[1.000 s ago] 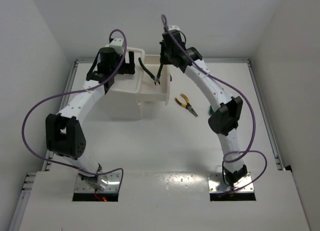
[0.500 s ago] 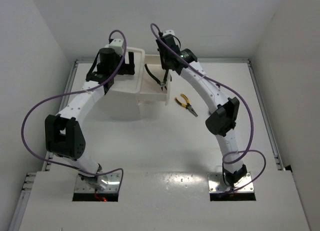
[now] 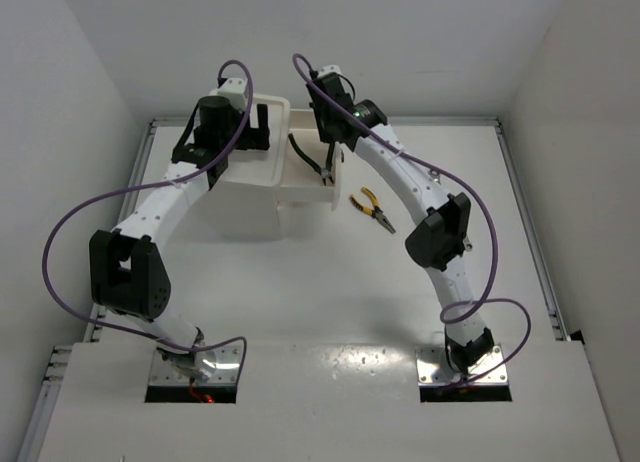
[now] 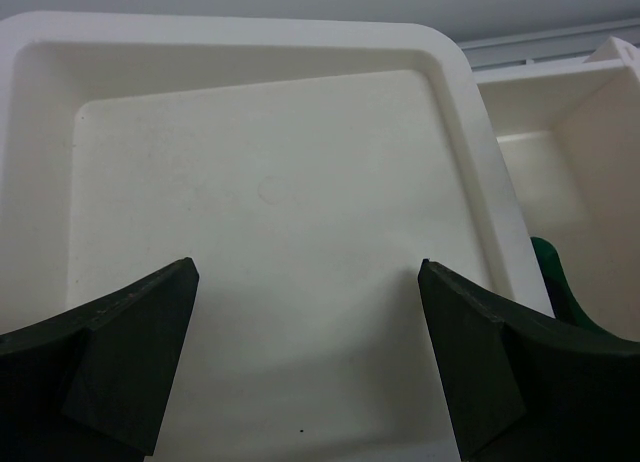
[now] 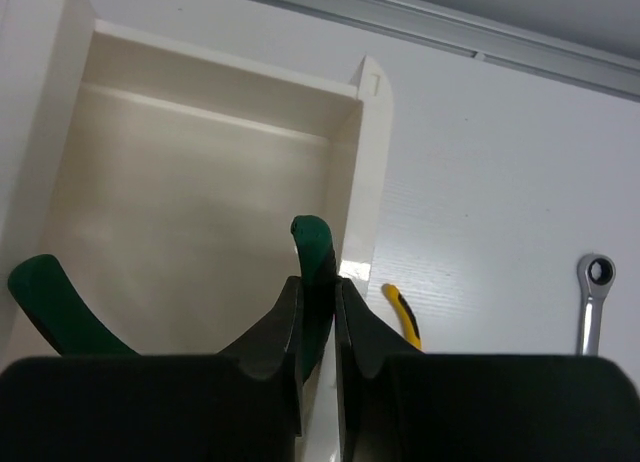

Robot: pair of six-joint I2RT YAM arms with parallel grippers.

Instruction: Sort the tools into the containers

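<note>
Left tool point(image 4: 305, 272): fingers spread wide, hanging just above the top tray.
Top tray point(image 4: 250, 27): shallow and rimmed, the roof of the white drawer unit point(image 3: 245, 207) at the back of the tabletop point(image 3: 330, 282).
Open drawer point(image 5: 365, 152): pulled out from the unit's right side, beside the tray.
Green-handled pliers point(image 5: 315, 247): hanging over the open drawer. One handle is caught in the right tool and the other curves off to the left inside the drawer walls. I cannot tell whether they touch the drawer floor.
Right tool point(image 5: 318, 287): pressed together on that one green handle, above the drawer's right wall.
Yellow-handled pliers point(image 3: 372, 208): lying flat on the tabletop, just right of the drawer and apart from it.
Wrench point(image 5: 594, 302): silver, on the tabletop farther right.
</note>
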